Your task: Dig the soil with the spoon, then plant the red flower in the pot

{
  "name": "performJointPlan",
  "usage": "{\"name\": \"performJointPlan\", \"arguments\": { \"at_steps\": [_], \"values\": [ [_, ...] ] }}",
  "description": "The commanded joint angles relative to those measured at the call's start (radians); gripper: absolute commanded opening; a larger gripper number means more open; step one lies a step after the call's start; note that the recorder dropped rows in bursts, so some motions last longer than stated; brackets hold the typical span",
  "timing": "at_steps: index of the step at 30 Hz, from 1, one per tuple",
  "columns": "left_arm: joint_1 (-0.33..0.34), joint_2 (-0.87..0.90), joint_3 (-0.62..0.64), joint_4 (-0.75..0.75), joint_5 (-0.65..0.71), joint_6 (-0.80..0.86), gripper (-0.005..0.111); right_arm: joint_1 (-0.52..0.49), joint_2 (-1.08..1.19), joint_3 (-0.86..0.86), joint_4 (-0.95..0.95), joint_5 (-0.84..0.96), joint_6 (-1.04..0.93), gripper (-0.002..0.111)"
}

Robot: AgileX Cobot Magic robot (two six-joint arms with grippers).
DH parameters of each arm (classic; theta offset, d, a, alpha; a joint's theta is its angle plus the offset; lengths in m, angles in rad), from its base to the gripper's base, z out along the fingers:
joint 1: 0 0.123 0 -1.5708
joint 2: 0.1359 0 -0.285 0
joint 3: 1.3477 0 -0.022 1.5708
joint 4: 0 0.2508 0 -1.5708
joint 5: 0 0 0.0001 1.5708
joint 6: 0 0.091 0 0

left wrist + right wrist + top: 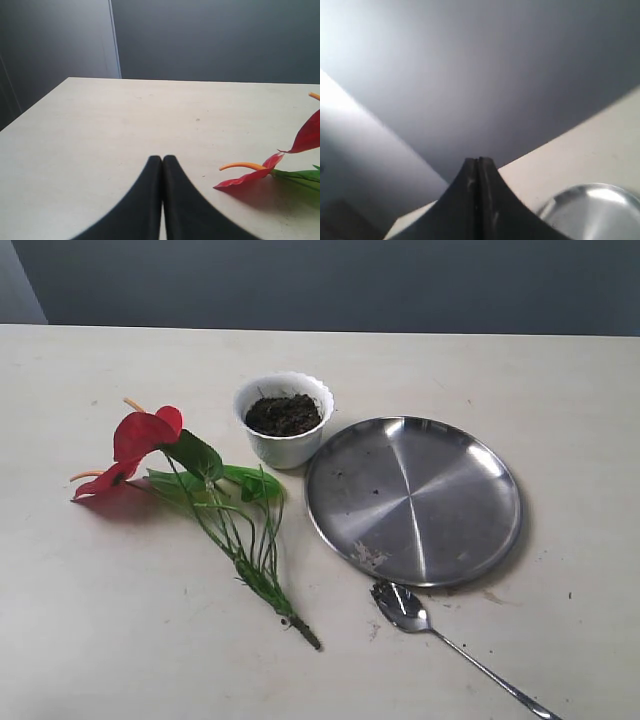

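On worktop [120, 640]: soil [284, 414] fills pot [284, 420], upright. Red flower [140, 440] lies flat to its left; plate [413, 500] just right; spoon [400, 605] near plate's front edge. Left end effector [162, 159] & right end effector [478, 161] both clenched, empty.

The spoon [455, 650] handle runs off the exterior view's bottom edge. The left wrist view crops the red flower [280, 167] at its edge; the right wrist view shows only part of the steel plate [592, 212], blurred
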Motion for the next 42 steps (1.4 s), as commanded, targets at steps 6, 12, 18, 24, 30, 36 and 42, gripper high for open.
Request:
{"name": "performJointPlan", "arguments": {
  "at_steps": [6, 12, 18, 24, 30, 36, 42],
  "values": [
    [0.001, -0.002, 0.004, 0.0, 0.002, -0.002, 0.0, 0.094, 0.688, -0.601, -0.28, 0.447, -0.403, -0.001],
    [0.001, -0.002, 0.004, 0.0, 0.002, -0.002, 0.0, 0.408, 0.972, -0.874, -0.694, 0.607, -0.218, -0.001],
    [0.001, -0.002, 0.004, 0.0, 0.002, -0.002, 0.0, 0.714, 1.037, -0.784, -1.129, 0.644, 0.113, -0.001],
    [0.001, -0.002, 0.004, 0.0, 0.002, -0.002, 0.0, 0.795, 1.074, -0.563, -1.058, 0.464, 0.116, -0.001],
    [0.001, -0.002, 0.004, 0.0, 0.002, -0.002, 0.0, 0.795, 1.163, -0.43, -0.937, 0.348, 0.02, 0.023],
    [0.001, -0.002, 0.004, 0.0, 0.002, -0.002, 0.0, 0.795, 1.377, -0.43, -0.884, 0.3, -0.018, 0.027],
    [0.001, -0.002, 0.004, 0.0, 0.002, -0.002, 0.0, 0.795, 1.493, -0.43, -0.843, 0.288, -0.048, 0.027]
  ]
}}
